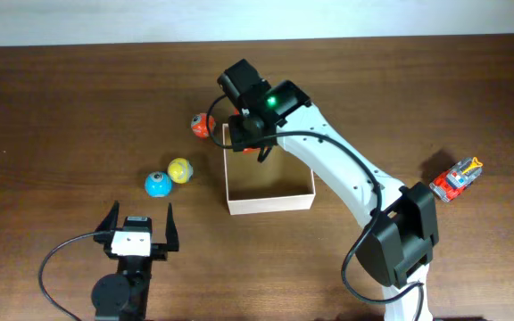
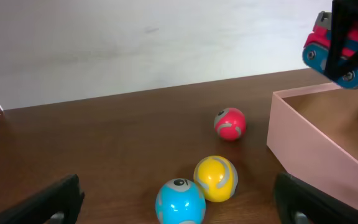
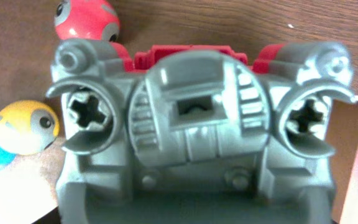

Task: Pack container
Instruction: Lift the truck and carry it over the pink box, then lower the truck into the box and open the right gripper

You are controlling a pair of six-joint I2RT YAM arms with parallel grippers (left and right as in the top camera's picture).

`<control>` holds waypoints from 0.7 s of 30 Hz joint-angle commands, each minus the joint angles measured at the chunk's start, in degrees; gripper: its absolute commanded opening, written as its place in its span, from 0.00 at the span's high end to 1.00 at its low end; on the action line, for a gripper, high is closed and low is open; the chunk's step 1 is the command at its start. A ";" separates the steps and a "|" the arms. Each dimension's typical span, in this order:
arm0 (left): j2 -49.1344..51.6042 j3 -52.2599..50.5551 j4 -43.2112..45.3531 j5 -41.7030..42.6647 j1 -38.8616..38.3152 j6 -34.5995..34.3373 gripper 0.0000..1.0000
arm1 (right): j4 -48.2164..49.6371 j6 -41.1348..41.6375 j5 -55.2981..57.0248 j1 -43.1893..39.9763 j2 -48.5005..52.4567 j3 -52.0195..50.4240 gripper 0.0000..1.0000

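The container (image 1: pixel 270 201) is a square white-walled box with a tan floor at the table's middle; its near wall shows in the left wrist view (image 2: pixel 309 144). My right gripper (image 1: pixel 249 134) is shut on a red toy car (image 1: pixel 251 150) and holds it above the container's far left corner. The car's grey underside (image 3: pixel 197 124) fills the right wrist view, and it also shows in the left wrist view (image 2: pixel 316 51). My left gripper (image 1: pixel 137 227) is open and empty near the front edge, facing the balls.
A red ball (image 1: pixel 202 126) lies just left of the container's far corner. A yellow ball (image 1: pixel 180 169) and a blue ball (image 1: pixel 157 185) touch each other further left. A red fire-truck toy (image 1: pixel 456 178) lies at the far right.
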 commanded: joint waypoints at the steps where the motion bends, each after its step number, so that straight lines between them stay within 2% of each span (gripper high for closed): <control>1: -0.44 -0.24 -0.13 0.66 0.35 0.92 0.01 | 0.24 4.07 3.85 0.22 0.90 0.79 0.47; 11: -0.44 -0.24 -0.13 0.66 0.35 0.92 0.01 | -0.50 4.37 3.21 2.73 3.48 -0.09 0.47; 21: -0.44 -0.24 -0.13 0.66 0.35 0.92 0.01 | -0.04 7.67 2.99 4.31 3.48 -5.20 0.47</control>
